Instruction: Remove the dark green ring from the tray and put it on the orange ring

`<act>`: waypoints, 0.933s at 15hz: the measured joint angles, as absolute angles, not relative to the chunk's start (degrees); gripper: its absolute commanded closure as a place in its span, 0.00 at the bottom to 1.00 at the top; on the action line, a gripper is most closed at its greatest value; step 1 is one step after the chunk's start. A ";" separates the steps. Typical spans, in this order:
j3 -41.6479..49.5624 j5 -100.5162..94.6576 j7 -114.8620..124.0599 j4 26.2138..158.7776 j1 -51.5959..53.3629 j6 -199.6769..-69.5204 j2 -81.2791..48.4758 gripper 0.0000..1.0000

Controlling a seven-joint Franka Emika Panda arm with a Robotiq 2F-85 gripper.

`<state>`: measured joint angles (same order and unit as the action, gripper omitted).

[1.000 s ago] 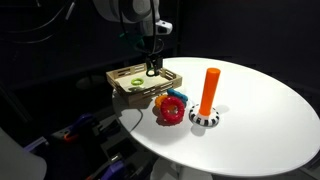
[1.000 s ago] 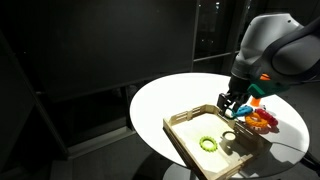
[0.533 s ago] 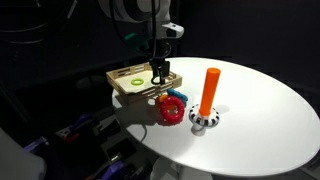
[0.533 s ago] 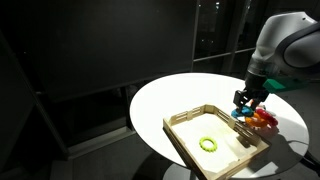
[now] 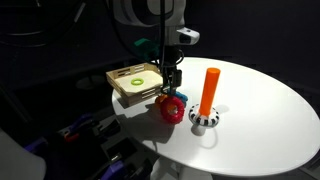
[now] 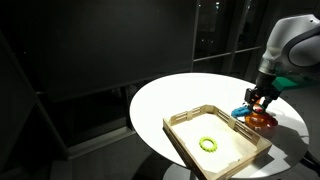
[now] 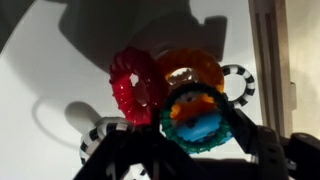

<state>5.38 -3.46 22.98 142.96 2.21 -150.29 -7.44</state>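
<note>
My gripper is shut on the dark green ring and holds it just above a cluster of rings beside the tray. In the wrist view the dark green ring hangs between my fingers, over a blue ring, with the orange ring just beyond it and a red ring to the left. The light wooden tray holds only a lime-green ring. In an exterior view my gripper is past the tray's far edge, over the ring cluster.
A tall orange peg stands on a black-and-white striped base right of the red ring. All stand on a round white table. Striped pieces lie beside the rings. The surroundings are dark.
My gripper has carried the dark green ring out of the tray, away from the lime ring, to a spot over the ring cluster beside the tray.
</note>
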 measured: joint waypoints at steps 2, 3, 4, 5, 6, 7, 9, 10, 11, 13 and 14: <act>6.06 -4.19 23.23 142.96 1.72 -150.29 -7.47 0.55; 6.32 -4.36 23.27 142.96 1.54 -150.29 -7.51 0.55; 6.53 -4.42 23.28 142.96 1.40 -150.29 -7.57 0.55; 6.65 -4.42 23.29 142.96 1.29 -150.29 -7.65 0.55; 6.76 -4.42 23.30 142.96 1.25 -150.29 -7.74 0.55; 6.84 -4.42 23.33 142.96 1.25 -150.29 -7.84 0.55; 6.85 -4.42 23.36 142.96 1.25 -150.29 -8.02 0.38; 6.85 -4.42 23.37 142.96 1.25 -150.29 -8.09 0.27; 6.85 -4.42 23.37 142.96 1.25 -150.29 -8.17 0.16; 6.85 -4.42 23.37 142.96 1.25 -150.29 -8.44 0.06; 6.85 -4.43 23.37 142.96 1.25 -150.29 -8.56 0.00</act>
